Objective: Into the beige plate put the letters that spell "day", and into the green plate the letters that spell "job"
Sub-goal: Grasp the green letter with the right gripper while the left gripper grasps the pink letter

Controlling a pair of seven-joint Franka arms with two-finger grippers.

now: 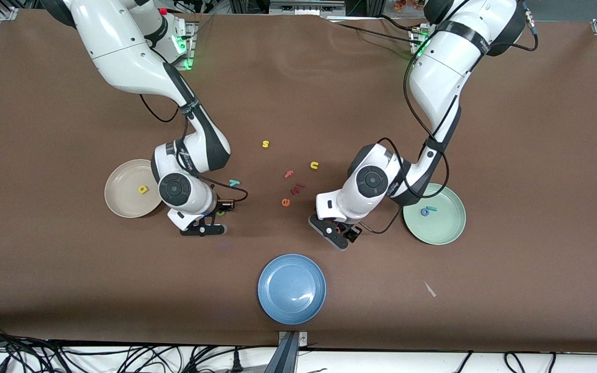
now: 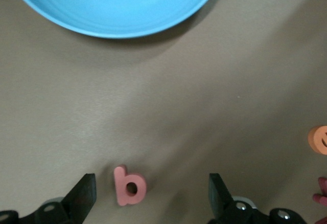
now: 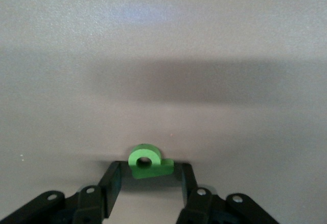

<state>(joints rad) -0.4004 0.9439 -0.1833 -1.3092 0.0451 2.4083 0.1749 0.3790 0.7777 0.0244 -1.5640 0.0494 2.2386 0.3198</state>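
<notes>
I am holding my right gripper (image 1: 220, 212) low at the table in the lower-middle of the front view, just beside the beige plate (image 1: 121, 207). Its fingers (image 3: 113, 182) are standing unclenched, close on either side of the green a (image 3: 145, 161), which is sitting between them; I am not gripping it. The yellow d (image 1: 143, 189) is lying in the beige plate, and the teal y (image 1: 234, 182) is lying on the table slightly higher in the frame than that gripper.

I am keeping my left gripper (image 1: 341, 225) down near the centre of the frame, beside the green plate (image 1: 446, 230). Its jaws are spread wide, released, with the salmon b (image 2: 129, 185) lying flat on the table between them, touching neither. The blue o (image 1: 425, 211) and the teal j (image 1: 432, 209) are resting together in the green plate.

An orange e (image 1: 285, 202) is lying near the b, and the blue plate (image 1: 292, 305) is sitting low in the frame, nearer the camera than both grippers.
</notes>
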